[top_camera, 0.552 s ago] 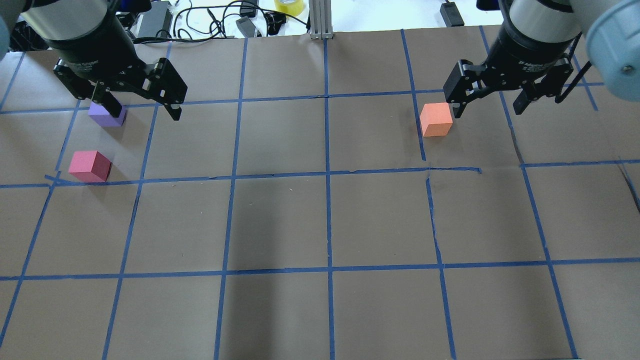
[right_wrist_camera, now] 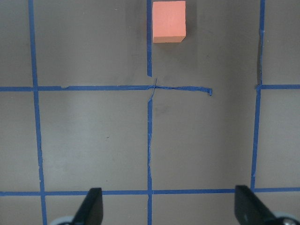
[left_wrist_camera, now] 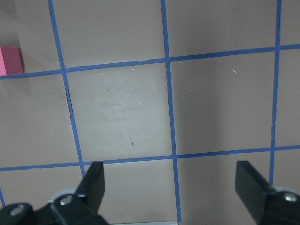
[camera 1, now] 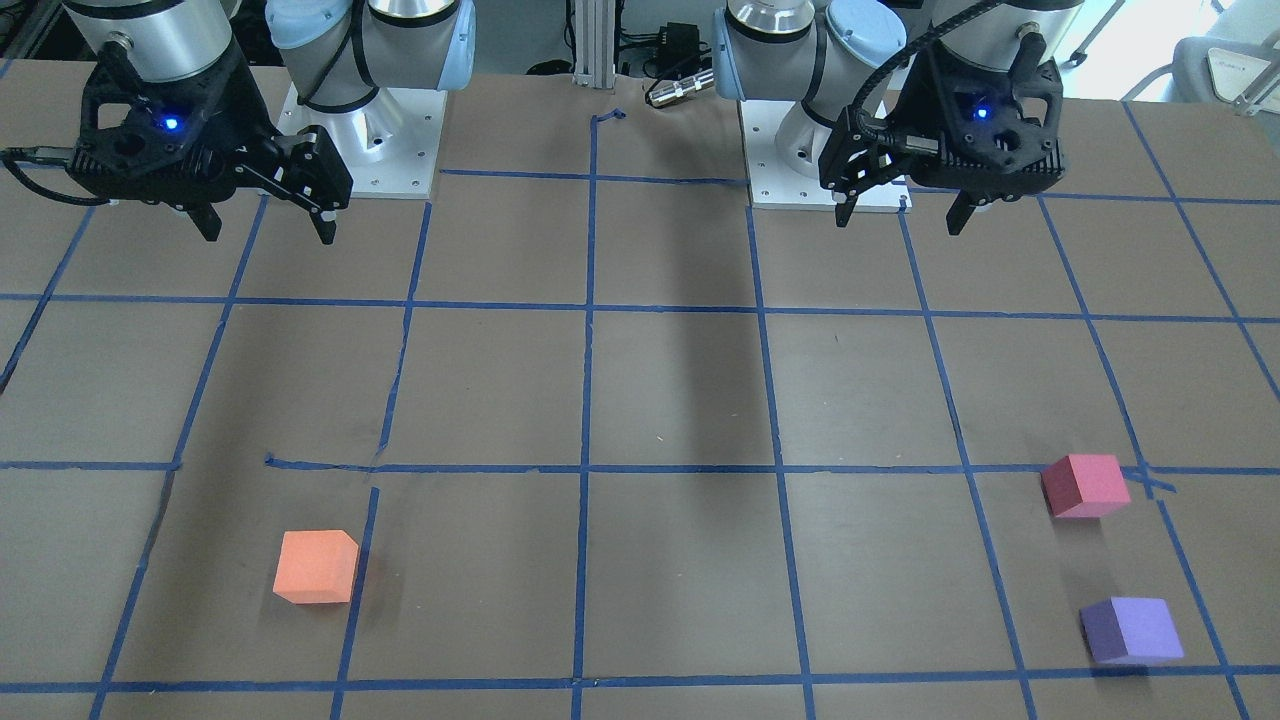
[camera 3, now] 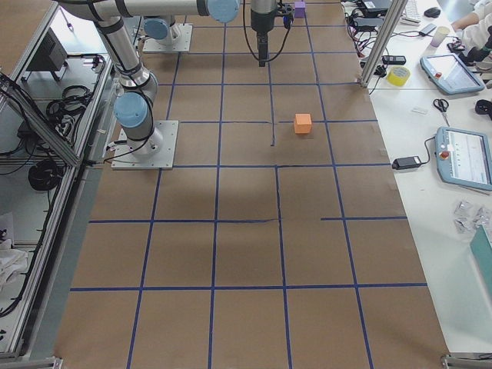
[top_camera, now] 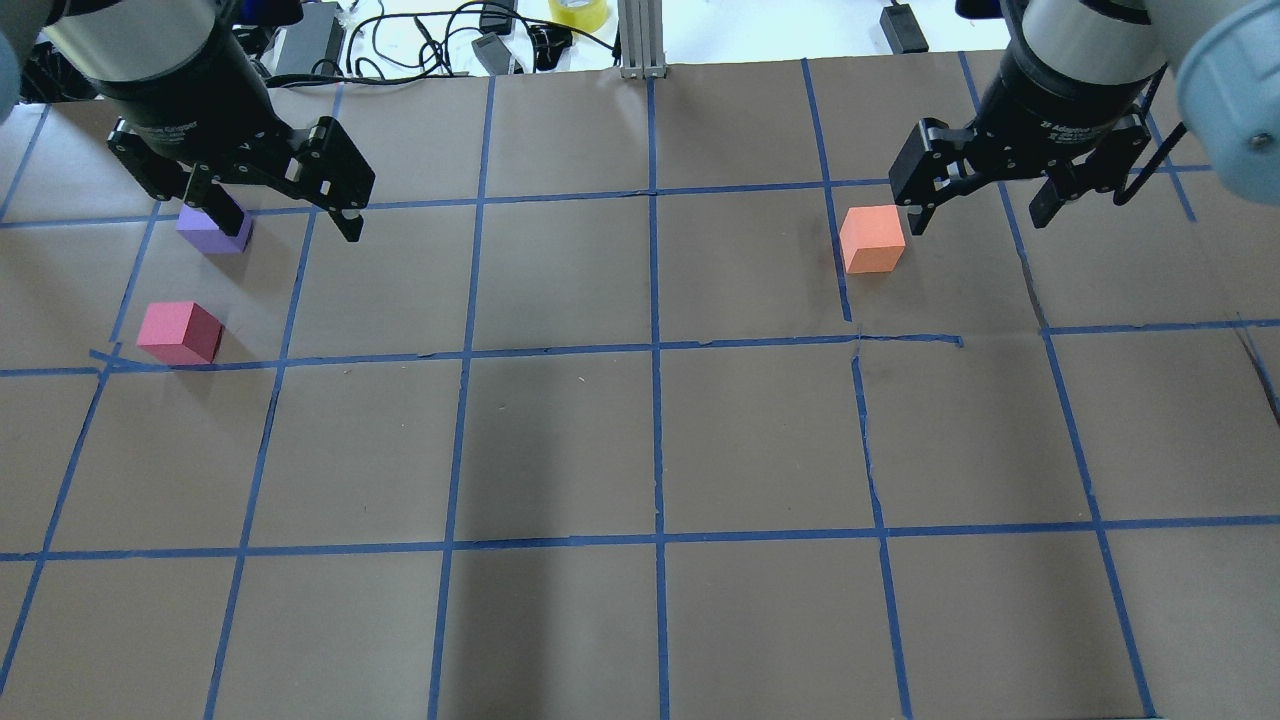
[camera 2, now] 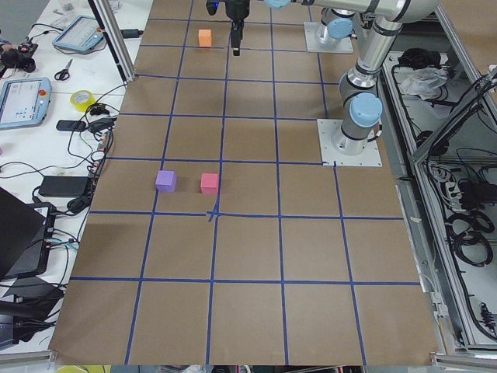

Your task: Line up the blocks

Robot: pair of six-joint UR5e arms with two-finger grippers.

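Observation:
Three foam blocks lie apart on the brown gridded table. The orange block (top_camera: 872, 239) (camera 1: 316, 567) (right_wrist_camera: 168, 21) is on the right. The pinkish-red block (top_camera: 180, 332) (camera 1: 1085, 485) (left_wrist_camera: 10, 60) and the purple block (top_camera: 215, 234) (camera 1: 1132, 630) are on the left, one grid square apart. My left gripper (top_camera: 288, 222) (camera 1: 900, 218) (left_wrist_camera: 172, 187) is open and empty, well above the table; in the overhead view one finger overlaps the purple block. My right gripper (top_camera: 978, 222) (camera 1: 270, 232) (right_wrist_camera: 169, 206) is open and empty, high up beside the orange block.
Both arm bases (camera 1: 370, 140) stand at the robot's side of the table. Cables, a yellow tape roll (top_camera: 578, 12) and a metal post (top_camera: 640, 40) lie past the far edge. Blue tape lines (top_camera: 900, 340) are torn near the orange block.
My right gripper has not moved. The left gripper and all three blocks have not moved.

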